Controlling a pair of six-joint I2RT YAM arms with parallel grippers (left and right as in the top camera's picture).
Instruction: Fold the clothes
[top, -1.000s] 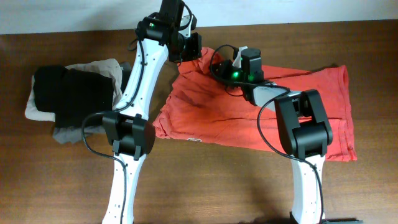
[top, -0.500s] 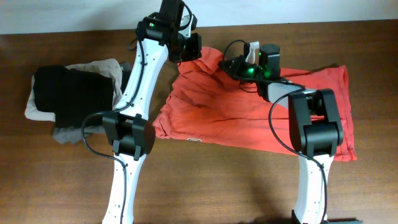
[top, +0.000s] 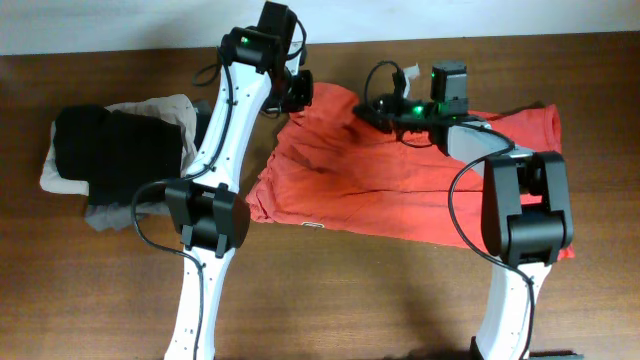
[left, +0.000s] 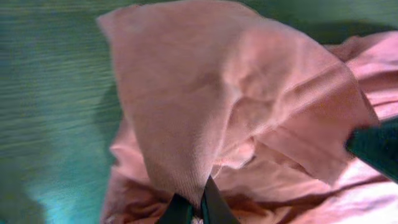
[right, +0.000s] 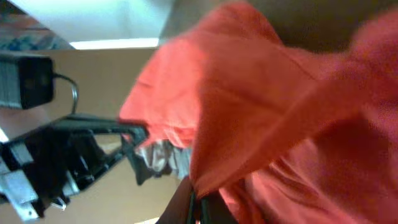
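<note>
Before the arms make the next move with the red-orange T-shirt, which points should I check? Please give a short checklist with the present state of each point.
1. Left gripper shut on the T-shirt: ok, cloth is pinched between its fingers.
2. Right gripper shut on the T-shirt: ok, cloth is pinched there too.
3. The two grips are on the far edge and apart from each other: ok.
4. Each grip holds only one layer: cannot tell.
5. Cloth lies smooth: not ok, it is bunched and creased near both grips.
6. Pile of folded garments apart from the T-shirt: ok.
</note>
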